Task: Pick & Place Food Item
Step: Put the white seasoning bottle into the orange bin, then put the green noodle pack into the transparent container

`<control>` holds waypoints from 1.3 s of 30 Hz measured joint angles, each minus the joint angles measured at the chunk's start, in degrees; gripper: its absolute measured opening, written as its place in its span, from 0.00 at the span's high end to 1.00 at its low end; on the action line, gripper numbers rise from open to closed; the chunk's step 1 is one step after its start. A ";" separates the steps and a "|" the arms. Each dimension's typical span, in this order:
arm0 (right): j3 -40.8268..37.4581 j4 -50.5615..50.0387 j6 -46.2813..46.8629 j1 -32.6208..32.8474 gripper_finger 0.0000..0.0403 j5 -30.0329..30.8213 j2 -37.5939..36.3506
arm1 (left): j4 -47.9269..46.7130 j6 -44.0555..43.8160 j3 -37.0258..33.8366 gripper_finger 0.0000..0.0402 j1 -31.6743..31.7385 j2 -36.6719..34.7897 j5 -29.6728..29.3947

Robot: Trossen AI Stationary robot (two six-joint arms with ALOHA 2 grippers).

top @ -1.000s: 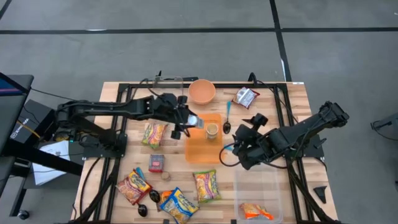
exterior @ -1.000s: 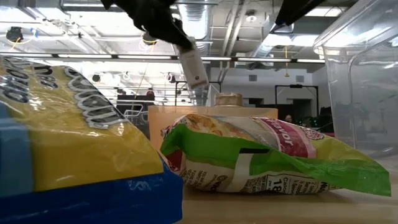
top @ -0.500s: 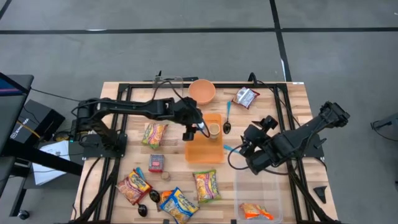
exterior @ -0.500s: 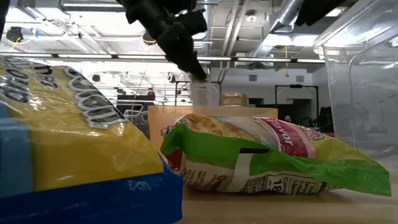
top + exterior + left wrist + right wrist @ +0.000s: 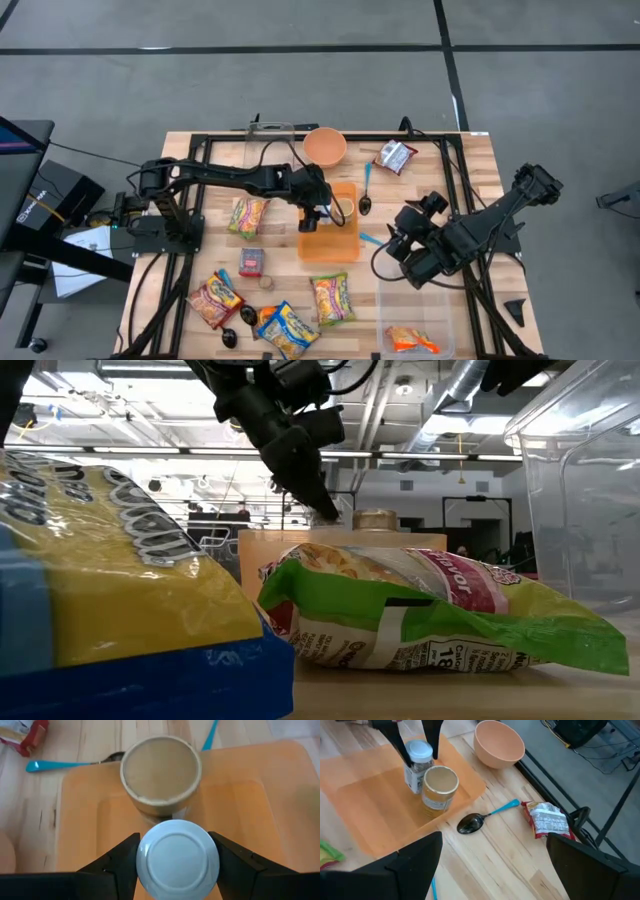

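A small clear bottle with a white cap (image 5: 418, 751) stands upright on the orange tray (image 5: 330, 240), right beside a tan-lidded jar (image 5: 439, 786). My left gripper (image 5: 177, 870) is shut on the bottle; it shows over the tray in the high view (image 5: 317, 212) and in the low view (image 5: 322, 508). Whether the bottle's bottom rests on the tray, I cannot tell. My right gripper (image 5: 495, 870) hangs open and empty above the table's right half (image 5: 402, 242), apart from the tray. My left gripper pinches the bottle at its white cap (image 5: 177, 855), one finger (image 5: 120, 865) on each side. The fingers (image 5: 395, 740) come from above, slanting down from the table's left. The bottle hangs upright below them, its bottom down at the tray next to the jar.
An orange bowl (image 5: 325, 147), a blue-handled spoon (image 5: 365, 192) and a red and silver packet (image 5: 395, 157) lie at the far side. Snack bags (image 5: 330, 298) and a small red box (image 5: 252, 262) lie nearer. A clear bin (image 5: 415, 310) stands at the near right.
My left gripper has come down and toward the table's right with the bottle, onto the tray beside the jar. The bottle, tilted before, now stands upright. My right gripper has drifted a little toward the near right and stayed open.
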 joint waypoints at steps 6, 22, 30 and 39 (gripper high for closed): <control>-0.02 0.26 -0.27 -0.04 0.12 0.10 0.00 | -0.10 -0.30 0.02 0.51 0.00 1.59 0.02; -0.04 1.28 -0.58 0.31 0.12 0.34 0.00 | 1.53 0.96 0.02 0.46 0.18 2.37 0.17; -0.04 1.47 -0.55 0.89 0.12 0.29 0.00 | 5.04 1.48 0.02 0.14 0.45 2.39 -0.06; -0.07 1.84 -0.48 1.49 0.12 0.97 0.01 | 3.42 4.36 -0.04 0.08 1.35 -3.27 0.00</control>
